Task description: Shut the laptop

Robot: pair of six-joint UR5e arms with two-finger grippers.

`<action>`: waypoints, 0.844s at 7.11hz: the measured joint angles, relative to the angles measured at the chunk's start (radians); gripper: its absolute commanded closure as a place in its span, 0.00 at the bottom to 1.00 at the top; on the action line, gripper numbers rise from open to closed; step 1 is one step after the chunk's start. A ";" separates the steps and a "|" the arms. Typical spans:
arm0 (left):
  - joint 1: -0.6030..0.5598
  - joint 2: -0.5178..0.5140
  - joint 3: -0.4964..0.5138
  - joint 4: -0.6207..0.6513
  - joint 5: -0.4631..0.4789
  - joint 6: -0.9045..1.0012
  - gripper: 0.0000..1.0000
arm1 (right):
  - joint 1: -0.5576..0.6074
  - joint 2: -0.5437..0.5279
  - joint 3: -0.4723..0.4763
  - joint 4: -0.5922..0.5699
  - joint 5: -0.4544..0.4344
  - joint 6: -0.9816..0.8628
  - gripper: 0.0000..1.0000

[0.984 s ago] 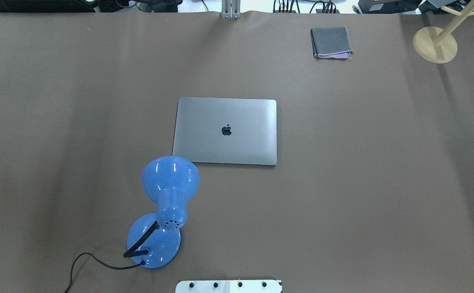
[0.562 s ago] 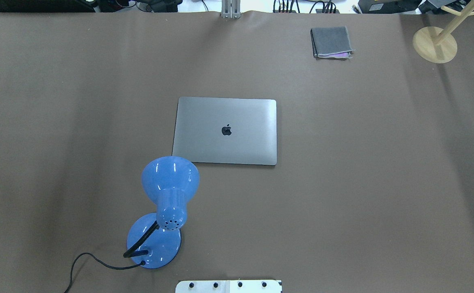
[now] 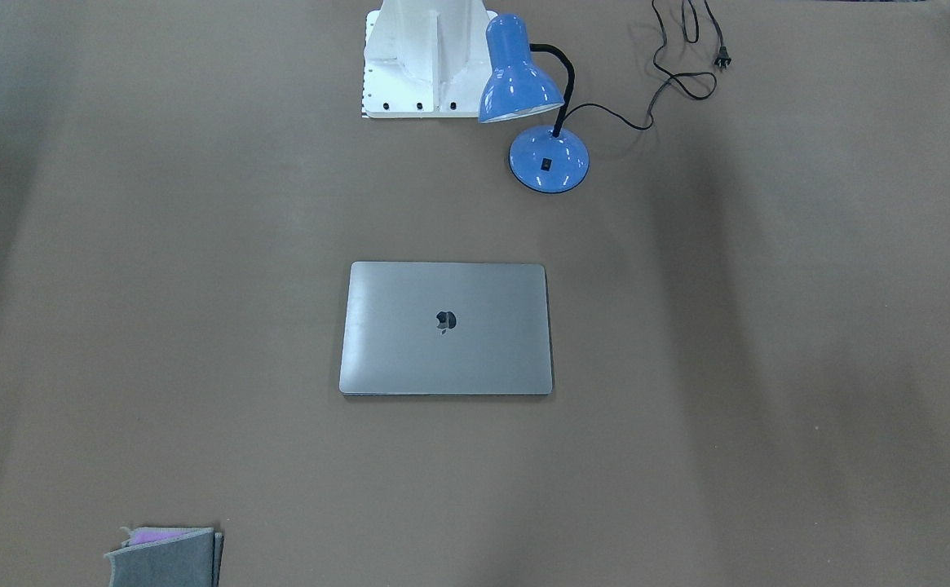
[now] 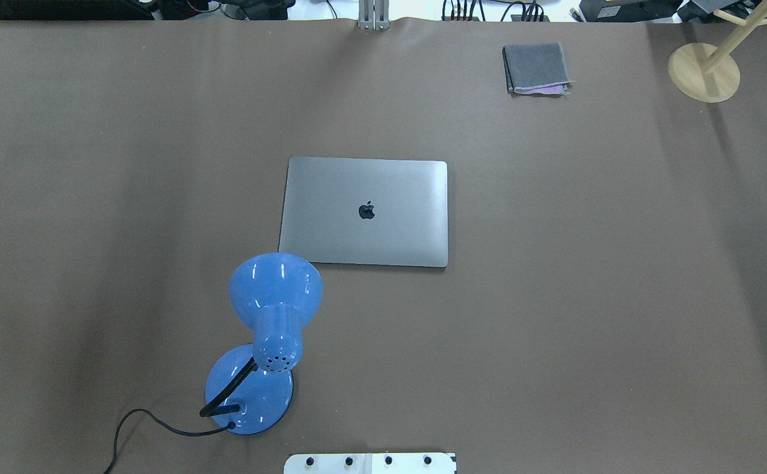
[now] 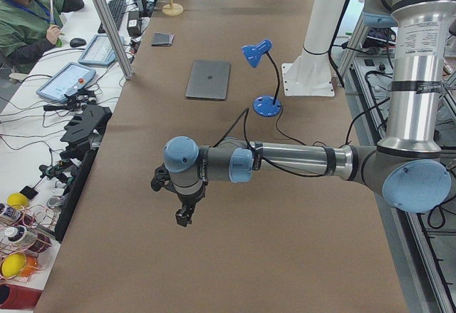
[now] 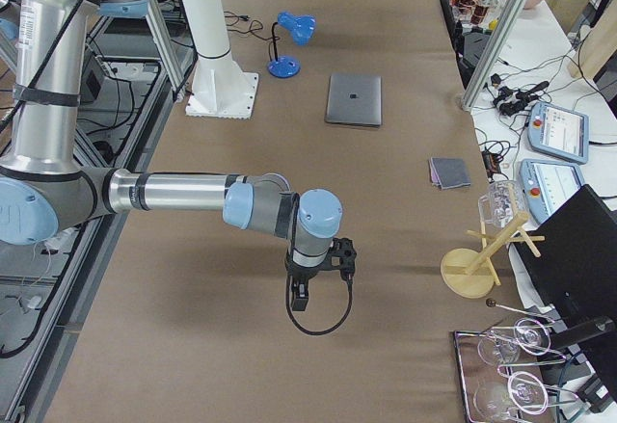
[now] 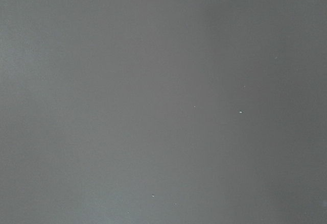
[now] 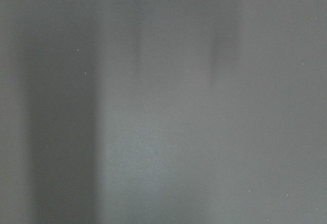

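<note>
- Shows a slim space-grey metal laptop [image 4: 365, 212] lying flat and closed, lid up, at the middle of the brown table [image 4: 587, 296].
- Reads no writing anywhere; finds only a dark apple logo [image 4: 367, 210] at the lid's centre.
- Places a blue desk lamp [image 4: 275, 289] near the laptop's robot-side edge, shade covering one lid corner in the overhead view, and a folded grey felt pouch [image 4: 536, 68] well apart at the far edge.
- Catches the left gripper [image 5: 184, 217] and the right gripper [image 6: 300, 300] only in the side views, each hanging over bare table well apart from the laptop; cannot tell whether fingers stand apart or together.
- Finds laptop, lamp and pouch exactly where the overhead view had them a second ago.
</note>
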 measured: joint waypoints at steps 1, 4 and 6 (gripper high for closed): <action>0.000 0.002 0.001 0.000 0.000 0.000 0.01 | 0.000 -0.004 0.000 0.000 0.011 -0.001 0.00; 0.000 0.003 0.003 0.000 0.000 -0.001 0.01 | 0.000 -0.016 0.000 0.000 0.023 -0.001 0.00; 0.000 0.003 -0.001 0.001 0.001 -0.001 0.01 | 0.000 -0.025 0.001 0.000 0.033 -0.001 0.00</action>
